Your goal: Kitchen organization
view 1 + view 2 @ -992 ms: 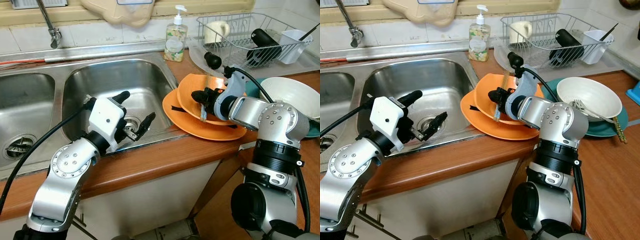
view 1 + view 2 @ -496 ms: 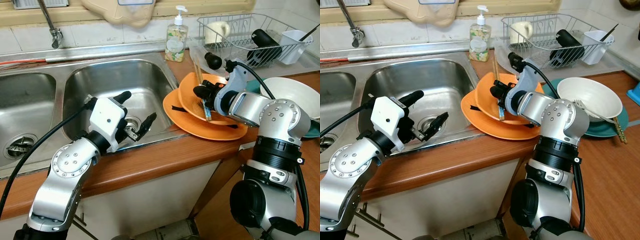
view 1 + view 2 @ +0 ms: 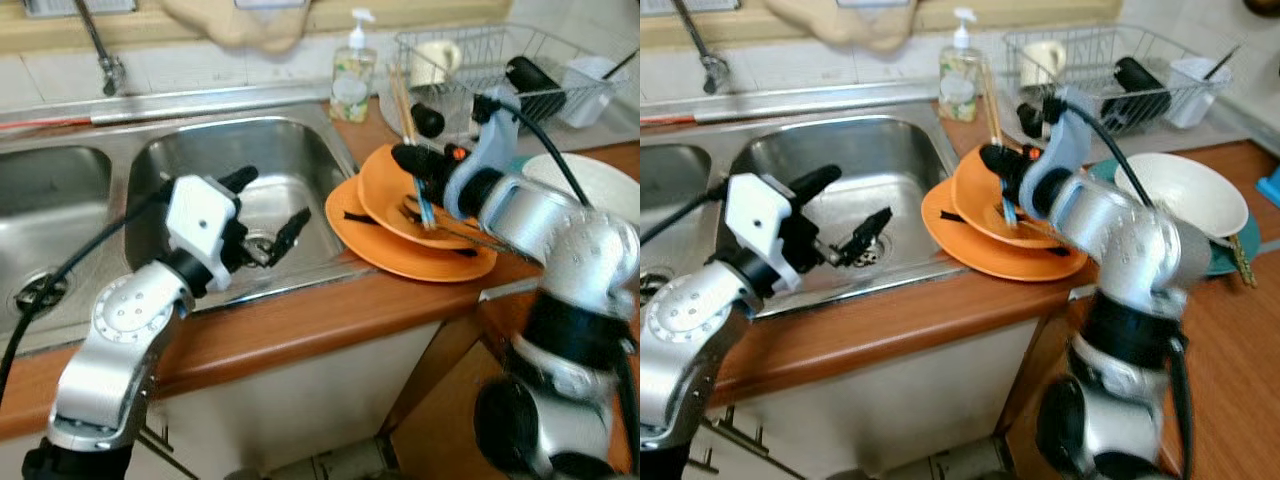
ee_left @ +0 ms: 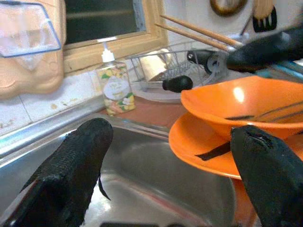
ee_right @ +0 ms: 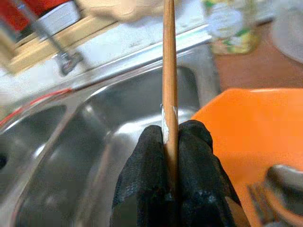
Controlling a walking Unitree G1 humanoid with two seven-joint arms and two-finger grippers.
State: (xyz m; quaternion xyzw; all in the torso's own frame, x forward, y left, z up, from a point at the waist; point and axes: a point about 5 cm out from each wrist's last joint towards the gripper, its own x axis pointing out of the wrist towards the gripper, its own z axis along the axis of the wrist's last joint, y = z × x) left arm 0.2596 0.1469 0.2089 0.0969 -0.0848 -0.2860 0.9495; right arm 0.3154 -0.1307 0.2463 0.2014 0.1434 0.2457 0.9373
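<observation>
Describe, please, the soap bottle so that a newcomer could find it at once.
Start at the double steel sink. At its back right corner, on the wooden counter before the wire dish rack, stands the soap bottle. It alone is clear, with a white pump and a floral label.

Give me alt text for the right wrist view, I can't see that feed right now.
The right gripper is shut on wooden chopsticks, which rise straight out from between its black fingers. Behind them lies the steel sink, with an orange bowl to one side and a blurred soap bottle on the counter beyond.
</observation>
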